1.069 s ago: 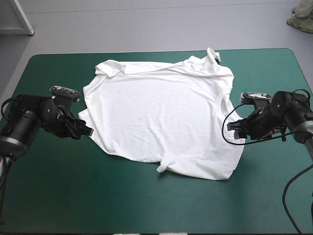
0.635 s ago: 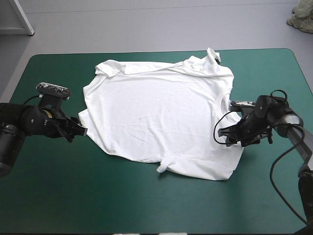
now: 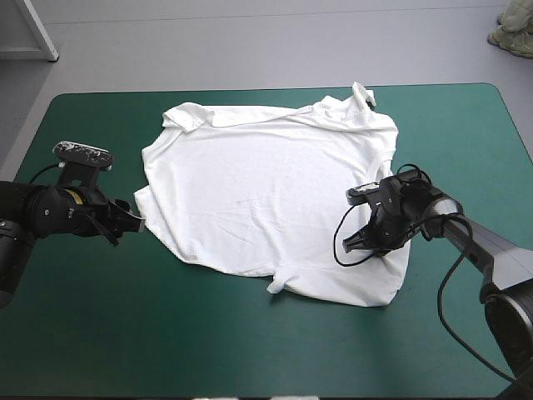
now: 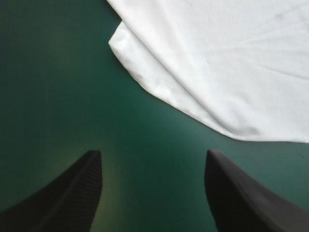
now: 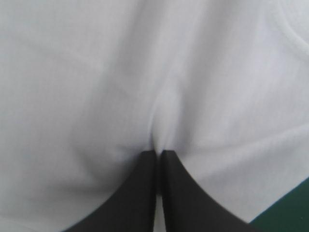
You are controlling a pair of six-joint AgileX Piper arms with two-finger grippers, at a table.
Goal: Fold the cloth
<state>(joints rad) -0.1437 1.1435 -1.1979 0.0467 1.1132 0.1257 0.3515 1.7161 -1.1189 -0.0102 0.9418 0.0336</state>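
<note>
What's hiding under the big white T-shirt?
The T-shirt lies flat on the teal-green cover, which shows all around it. Anything beneath the fabric is covered, so I cannot tell.

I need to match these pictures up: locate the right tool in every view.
High view: the right tool is down on the T-shirt, on the part toward the table's right edge.
Left wrist view: not in it.
Right wrist view: at the middle, shut on the T-shirt.
Shared landmark: the T-shirt, seen in all three views.

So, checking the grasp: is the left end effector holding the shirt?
No, the left end effector is open over bare table, the shirt lying ahead of it.
</note>
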